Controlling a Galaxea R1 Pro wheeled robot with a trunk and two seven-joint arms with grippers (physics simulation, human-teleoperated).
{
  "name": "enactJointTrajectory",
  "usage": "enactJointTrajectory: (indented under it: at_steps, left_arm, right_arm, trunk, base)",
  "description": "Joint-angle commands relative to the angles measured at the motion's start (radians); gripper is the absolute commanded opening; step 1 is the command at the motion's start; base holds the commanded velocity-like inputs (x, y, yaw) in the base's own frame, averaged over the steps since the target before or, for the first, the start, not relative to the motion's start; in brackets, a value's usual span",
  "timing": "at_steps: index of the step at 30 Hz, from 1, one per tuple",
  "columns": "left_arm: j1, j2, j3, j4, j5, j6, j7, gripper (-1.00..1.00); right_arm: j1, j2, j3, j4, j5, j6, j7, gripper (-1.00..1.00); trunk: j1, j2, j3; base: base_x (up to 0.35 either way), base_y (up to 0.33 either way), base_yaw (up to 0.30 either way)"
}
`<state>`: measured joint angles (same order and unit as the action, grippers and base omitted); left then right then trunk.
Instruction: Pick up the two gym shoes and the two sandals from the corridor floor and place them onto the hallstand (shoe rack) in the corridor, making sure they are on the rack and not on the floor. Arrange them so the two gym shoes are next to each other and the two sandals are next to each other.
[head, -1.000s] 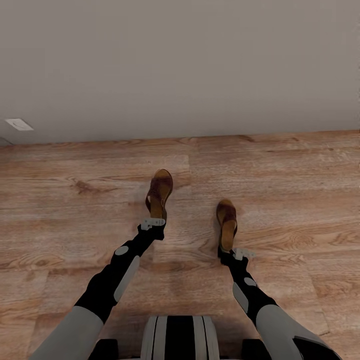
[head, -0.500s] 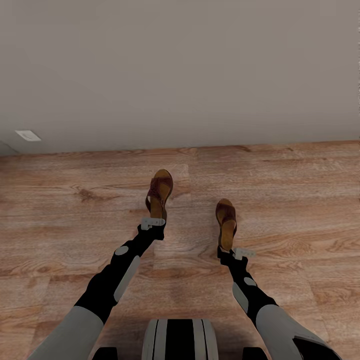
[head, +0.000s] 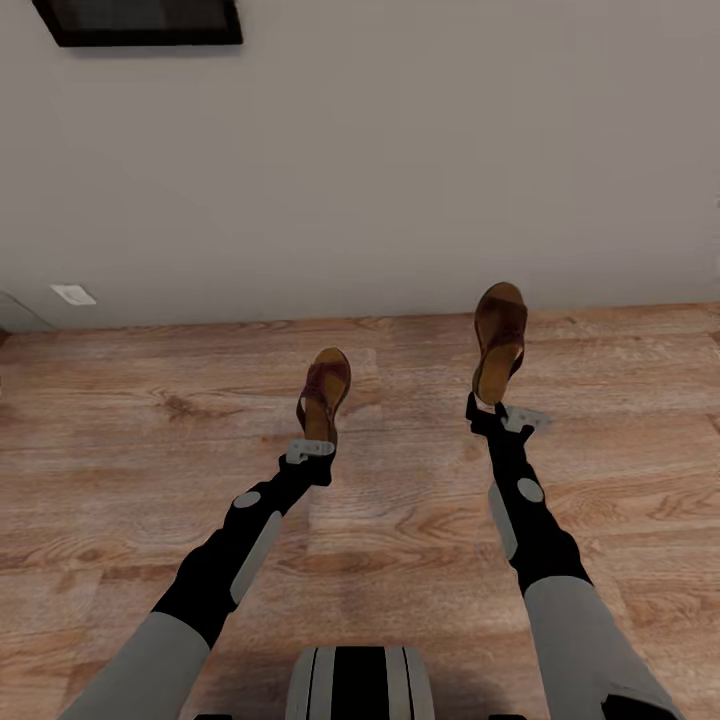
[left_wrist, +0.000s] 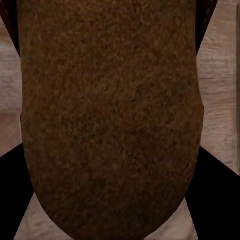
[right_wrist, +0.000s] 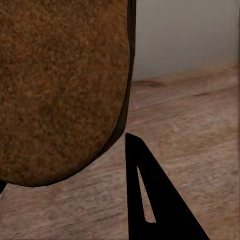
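Note:
My left gripper (head: 318, 434) is shut on the heel of one dark brown sandal (head: 324, 386), which points away toward the wall just above the wood-plank corridor floor (head: 150, 470). In the left wrist view its tan insole (left_wrist: 110, 115) sits between the black fingers (left_wrist: 215, 195). My right gripper (head: 491, 399) is shut on the heel of the other sandal (head: 499, 338) and holds it higher, with its toe in front of the wall's base. The right wrist view shows that insole (right_wrist: 60, 85) beside one finger (right_wrist: 150, 200). The gym shoes and the hallstand are out of view.
A plain pale wall (head: 380, 170) closes the floor straight ahead. A dark framed panel (head: 140, 22) hangs on it at the upper left, and a white socket plate (head: 73, 294) sits low on the left. My base (head: 360, 685) shows at the bottom.
My right arm has lifted its sandal higher and forward toward the wall. The head view has tilted up, bringing the dark frame into sight. The left arm holds still.

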<state>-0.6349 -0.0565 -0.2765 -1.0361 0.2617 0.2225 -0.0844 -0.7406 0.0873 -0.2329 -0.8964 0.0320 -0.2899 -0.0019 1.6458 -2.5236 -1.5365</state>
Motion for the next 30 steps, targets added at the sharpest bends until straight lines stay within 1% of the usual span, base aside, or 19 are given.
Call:
enactJointTrajectory:
  at_steps: [1, 7, 10, 14, 21, 24, 27, 30]
  left_arm:
    - [0.0, 0.0, 0.001, -0.001, 0.008, 0.007, -0.002, -1.0]
    - [0.0, 0.0, 0.0, -0.015, 0.008, 0.008, -0.002, -1.0]
    - [0.0, 0.0, -0.002, -0.042, 0.008, 0.028, -0.002, -1.0]
    - [0.0, 0.0, -0.003, -0.055, 0.008, 0.056, -0.002, -1.0]
    - [0.0, -0.001, -0.003, -0.058, 0.01, 0.063, -0.002, -1.0]
    - [0.0, -0.002, -0.003, -0.058, 0.01, 0.063, -0.002, -1.0]
    - [0.0, -0.002, -0.003, -0.058, 0.01, 0.063, -0.002, -1.0]
    - [0.0, -0.005, -0.003, -0.058, 0.01, 0.063, -0.002, -1.0]
  right_arm:
    - [0.0, 0.001, -0.003, -0.011, 0.003, 0.004, 0.0, -1.0]
    - [0.0, -0.003, -0.004, -0.024, 0.001, 0.015, 0.003, -1.0]
    - [0.02, -0.003, -0.004, 0.034, 0.0, 0.015, 0.003, -1.0]
    - [0.04, -0.002, -0.003, 0.102, -0.001, 0.015, 0.003, -1.0]
    - [0.044, -0.002, -0.003, 0.123, -0.001, 0.015, 0.005, -1.0]
    - [0.044, -0.003, -0.003, 0.156, -0.001, 0.014, 0.007, -1.0]
    - [0.044, -0.003, -0.003, 0.218, -0.001, 0.013, 0.007, -1.0]
    - [0.044, -0.003, -0.003, 0.241, 0.0, 0.013, 0.007, -1.0]
  trunk:
    - [0.0, 0.0, 0.005]
    - [-0.003, 0.002, 0.038]
    - [-0.004, 0.002, 0.055]
    - [-0.006, 0.003, 0.077]
    - [-0.009, 0.005, 0.116]
    - [-0.011, 0.005, 0.132]
    - [-0.012, 0.006, 0.149]
    - [-0.013, 0.007, 0.165]
  base:
    - [0.0, 0.0, 0.0]
    - [0.0, 0.0, 0.0]
    - [0.0, 0.0, 0.0]
    - [0.0, 0.0, 0.0]
    - [0.0, 0.0, 0.0]
    - [0.0, 0.0, 0.0]
    - [0.0, 0.0, 0.0]
    - [0.0, 0.0, 0.0]
